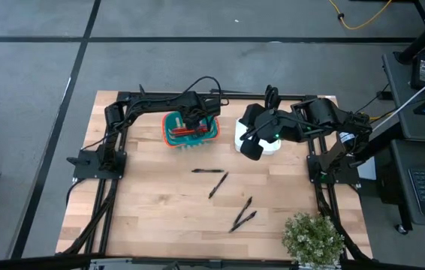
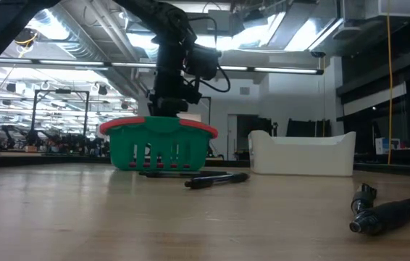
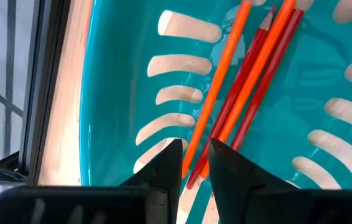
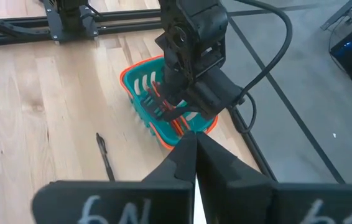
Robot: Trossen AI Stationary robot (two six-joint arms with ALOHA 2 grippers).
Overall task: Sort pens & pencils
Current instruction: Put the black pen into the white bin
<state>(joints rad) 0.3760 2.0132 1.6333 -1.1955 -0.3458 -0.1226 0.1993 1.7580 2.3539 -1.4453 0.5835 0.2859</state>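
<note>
The teal basket (image 1: 173, 135) with an orange-red rim stands at the table's far middle. Several red-orange pencils (image 3: 250, 68) lie side by side on its slotted floor. My left gripper (image 3: 194, 163) reaches down into the basket, open, its fingertips on either side of the pencils' near ends. Several black pens (image 1: 218, 184) lie scattered on the wood nearer the front. My right gripper (image 4: 194, 146) hangs shut and bare above the white bin (image 1: 266, 144).
The white bin (image 2: 303, 154) stands just right of the basket (image 2: 158, 148). A potted green plant (image 1: 314, 238) sits at the front right corner. Black frame rails (image 1: 107, 187) run along the table's left and right sides. Bare wood lies at the front left.
</note>
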